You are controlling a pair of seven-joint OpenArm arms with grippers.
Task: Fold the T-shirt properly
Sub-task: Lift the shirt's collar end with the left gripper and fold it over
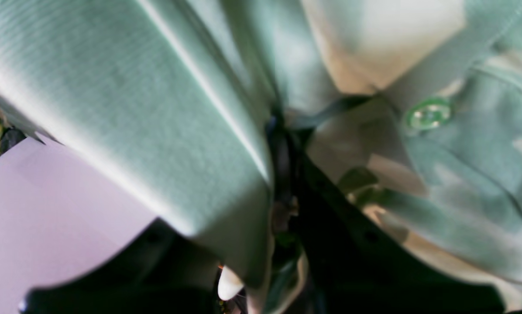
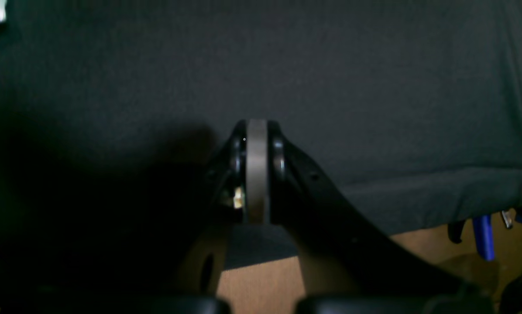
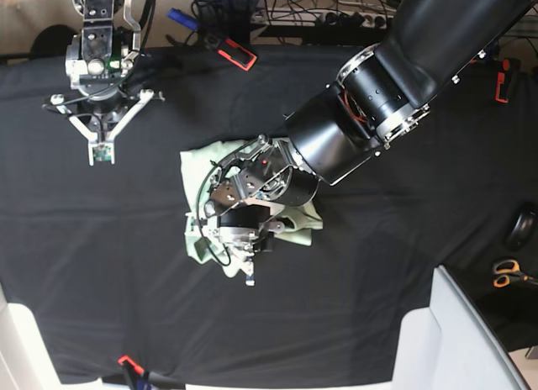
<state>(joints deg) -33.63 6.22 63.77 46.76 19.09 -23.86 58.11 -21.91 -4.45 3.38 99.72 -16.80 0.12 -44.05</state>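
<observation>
The T-shirt (image 3: 202, 167) lies bunched near the middle of the black table (image 3: 403, 255), under the left gripper (image 1: 272, 192), whose jaws look pinched on a fold of mint cloth. The right gripper (image 2: 256, 170) is closed on nothing, well apart. Judged mid-fold; next, carry that pinched layer across and lay it flat.

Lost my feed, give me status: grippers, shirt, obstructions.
Left gripper shut on pale mint-green cloth T-shirt, bunched on the black tablecloth. Right gripper shut, empty, parked apart. Nothing blocking.
</observation>
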